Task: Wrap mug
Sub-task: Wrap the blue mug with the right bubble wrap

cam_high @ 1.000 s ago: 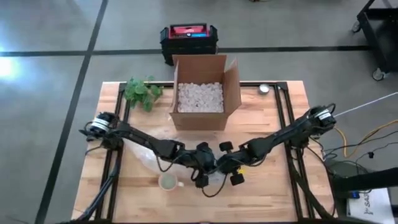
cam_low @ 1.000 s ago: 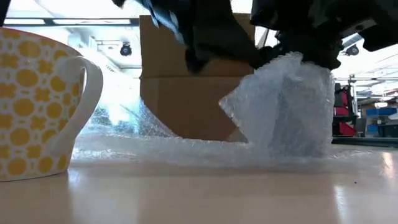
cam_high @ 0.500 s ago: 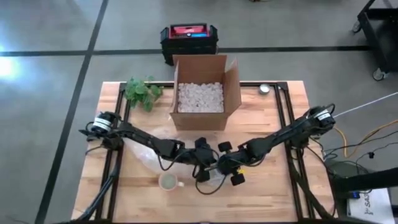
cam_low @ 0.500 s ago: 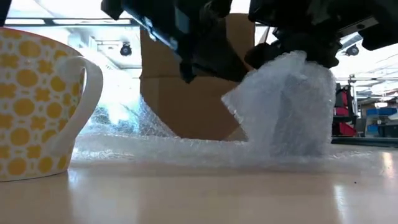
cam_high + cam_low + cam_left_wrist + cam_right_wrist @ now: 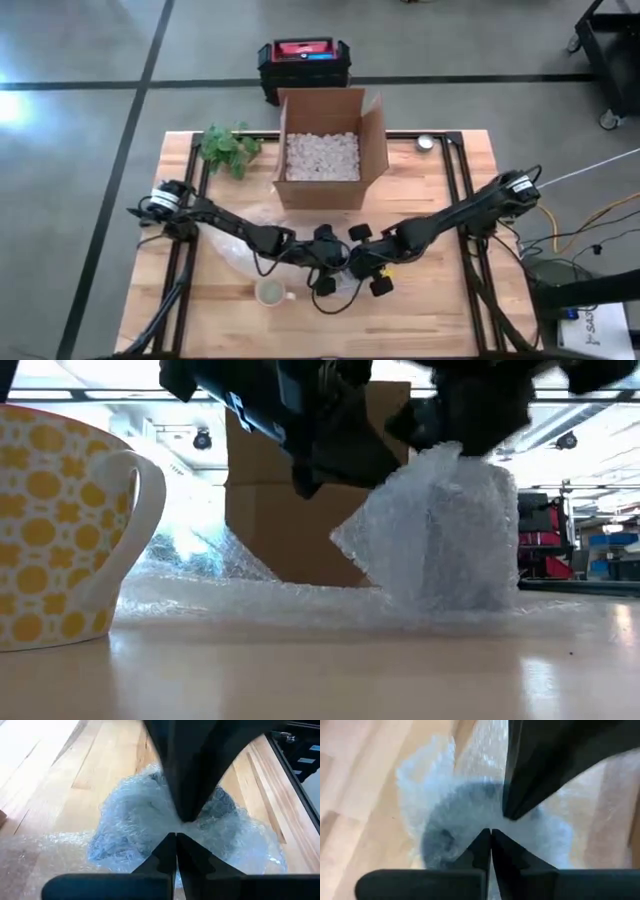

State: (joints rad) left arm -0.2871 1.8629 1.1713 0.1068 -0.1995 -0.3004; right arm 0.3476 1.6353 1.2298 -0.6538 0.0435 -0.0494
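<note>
Bubble wrap [image 5: 440,530] bundle stands upright directly under your clenched right pincer [image 5: 490,832], which pinches nothing; left pincer [image 5: 176,834] clenched beside.

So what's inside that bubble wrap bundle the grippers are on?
A dark rounded shape shows through the bubble wrap bundle, probably a mug; the wrap hides its details. The yellow patterned mug stands unwrapped beside it.

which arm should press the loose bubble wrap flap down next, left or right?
Left, probably. The left gripper hangs right by the loose flap of the bubble wrap bundle, fingers shut, pinching nothing. The right gripper is at the bundle's top, seemingly steadying it.
</note>
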